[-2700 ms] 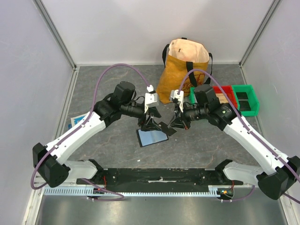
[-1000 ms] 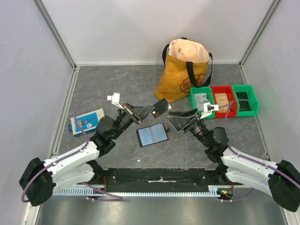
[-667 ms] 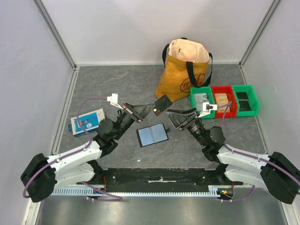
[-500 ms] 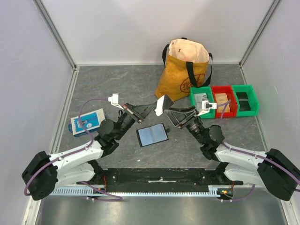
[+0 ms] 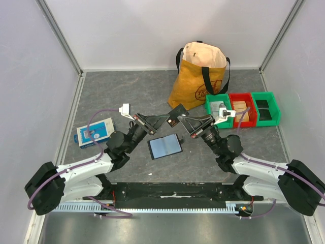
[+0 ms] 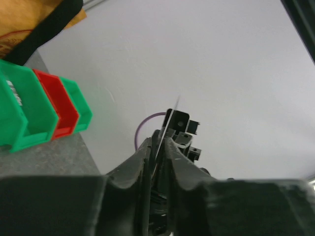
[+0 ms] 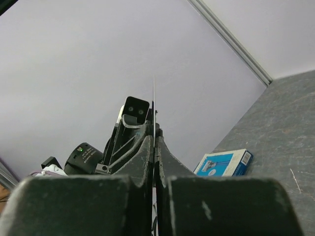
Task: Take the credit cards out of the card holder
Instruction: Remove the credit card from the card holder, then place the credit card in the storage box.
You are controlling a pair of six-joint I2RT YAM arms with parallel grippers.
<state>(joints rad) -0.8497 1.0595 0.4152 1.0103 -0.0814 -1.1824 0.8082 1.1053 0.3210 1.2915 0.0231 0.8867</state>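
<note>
A thin credit card (image 5: pixel 177 112) is held in the air between my two grippers, above the table's middle. My right gripper (image 5: pixel 181 119) is shut on it; the right wrist view shows the card edge-on (image 7: pixel 154 105) pinched between closed fingers (image 7: pixel 154 140). My left gripper (image 5: pixel 169 120) is narrowly open; in the left wrist view the card's edge (image 6: pixel 172 118) stands in the gap between its fingers (image 6: pixel 157 145). The black card holder (image 5: pixel 165 146) lies open and flat on the table below, its inside pale blue-grey. No orange card shows.
A tan tote bag (image 5: pixel 198 76) stands at the back. A green bin (image 5: pixel 218 109), a red bin (image 5: pixel 242 108) and a second green bin (image 5: pixel 266 108) sit at the right. A blue-and-white flat box (image 5: pixel 95 131) lies at the left. Walls close three sides.
Both arms have dropped low and lifted their grippers off the holder. The left gripper carried the card up; the right gripper closed in from the right and shut on it.
</note>
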